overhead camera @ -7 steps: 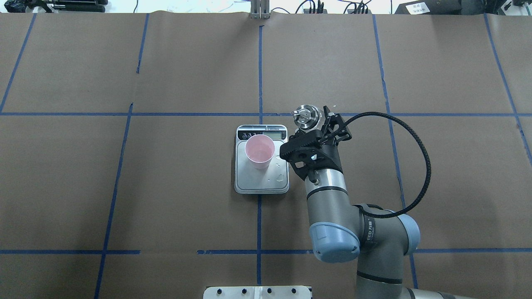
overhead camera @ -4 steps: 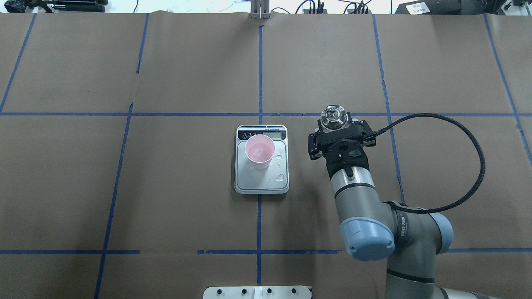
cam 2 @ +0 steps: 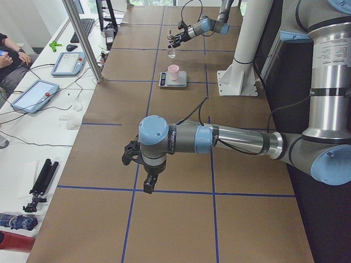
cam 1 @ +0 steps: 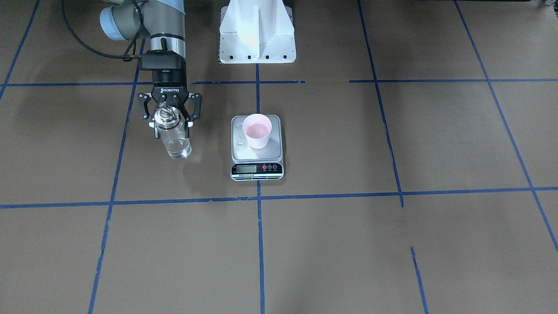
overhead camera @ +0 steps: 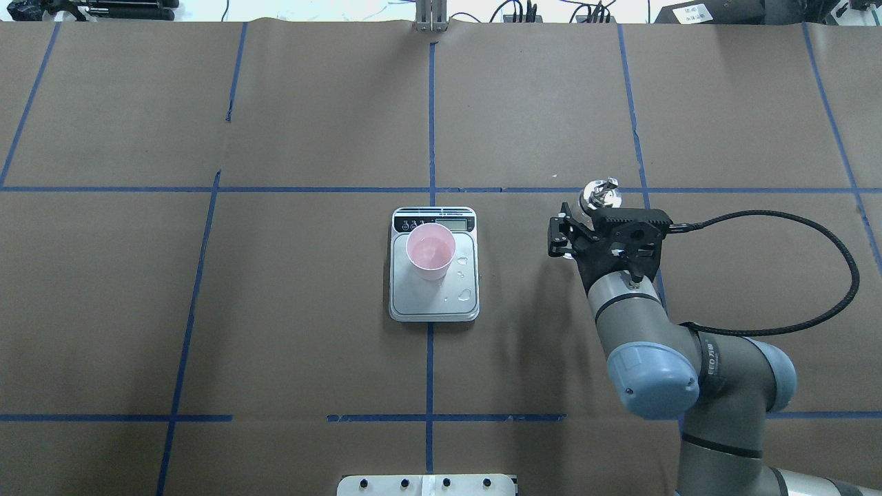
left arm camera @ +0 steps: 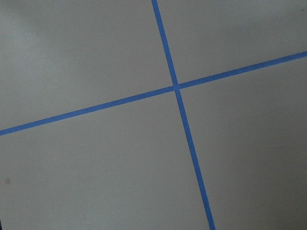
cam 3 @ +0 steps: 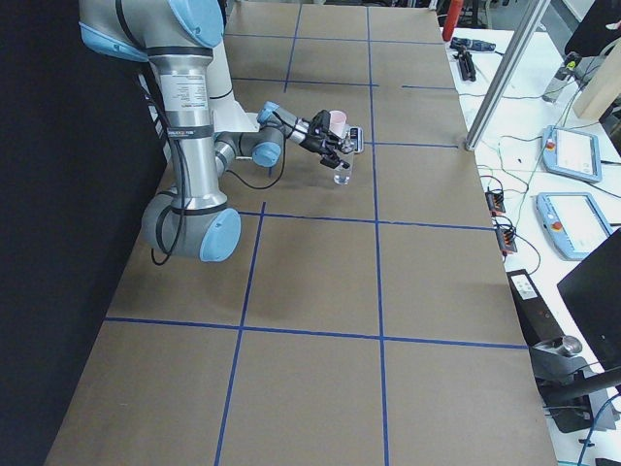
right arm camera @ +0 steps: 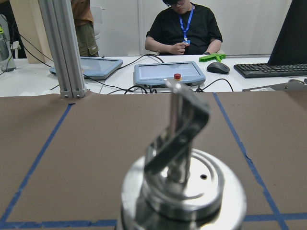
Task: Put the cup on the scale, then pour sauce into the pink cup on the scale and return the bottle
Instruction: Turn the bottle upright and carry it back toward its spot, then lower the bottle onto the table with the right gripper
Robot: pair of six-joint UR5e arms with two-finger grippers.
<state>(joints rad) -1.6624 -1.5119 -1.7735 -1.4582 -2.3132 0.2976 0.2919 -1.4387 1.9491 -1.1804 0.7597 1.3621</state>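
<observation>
The pale pink cup (overhead camera: 431,249) stands upright on the scale (overhead camera: 434,306), with clear liquid in it (cam 1: 257,130). My right gripper (overhead camera: 601,210) is shut on the neck of the clear glass bottle (cam 1: 175,141), to the scale's right in the overhead view. The bottle is upright with a little liquid at its bottom; I cannot tell whether its base touches the table. Its metal pour-spout cap (right arm camera: 182,182) fills the right wrist view. My left gripper (cam 2: 145,164) hangs over bare table far from the scale; it is open.
Water drops lie on the scale's platform (overhead camera: 465,295). The white robot pedestal (cam 1: 257,35) stands behind the scale. Blue tape lines cross the brown table. An aluminium post (right arm camera: 62,48), tablets and a seated person (right arm camera: 184,24) are beyond the far edge.
My right arm has carried the bottle to the right, away from the scale, and the gripper has turned. The cup and scale have not moved.
</observation>
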